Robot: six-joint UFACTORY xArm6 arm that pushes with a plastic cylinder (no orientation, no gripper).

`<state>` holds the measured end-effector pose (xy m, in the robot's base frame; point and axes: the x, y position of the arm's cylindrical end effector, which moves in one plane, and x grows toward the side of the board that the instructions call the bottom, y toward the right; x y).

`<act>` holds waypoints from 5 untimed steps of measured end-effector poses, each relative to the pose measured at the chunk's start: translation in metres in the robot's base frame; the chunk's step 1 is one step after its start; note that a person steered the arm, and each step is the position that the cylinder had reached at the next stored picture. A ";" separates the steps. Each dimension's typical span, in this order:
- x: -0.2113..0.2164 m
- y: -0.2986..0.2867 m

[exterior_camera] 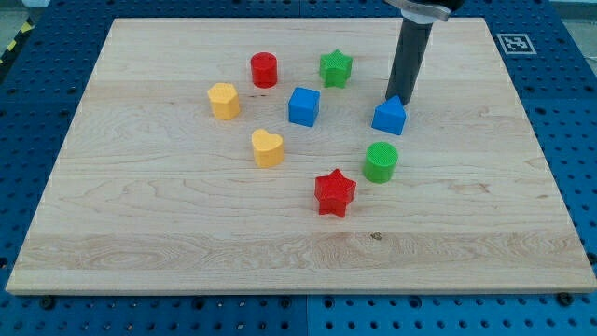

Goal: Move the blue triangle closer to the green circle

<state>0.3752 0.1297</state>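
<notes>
Our tip (399,97) sits at 12 o'clock edge of blue triangle (389,117), touching or nearly so. We carry no hand, only bare rod, so nothing to spread or pinch. Blue triangle lies just at 12 o'clock of green circle (381,161), small gap between them. We judge task mostly done; short push toward 6 o'clock left. Blue cube (304,106), red star (335,193), other blocks rest apart on tabletop (140,243).
</notes>
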 end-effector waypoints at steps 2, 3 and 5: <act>0.001 -0.002; 0.001 -0.007; 0.008 -0.015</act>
<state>0.3831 0.1143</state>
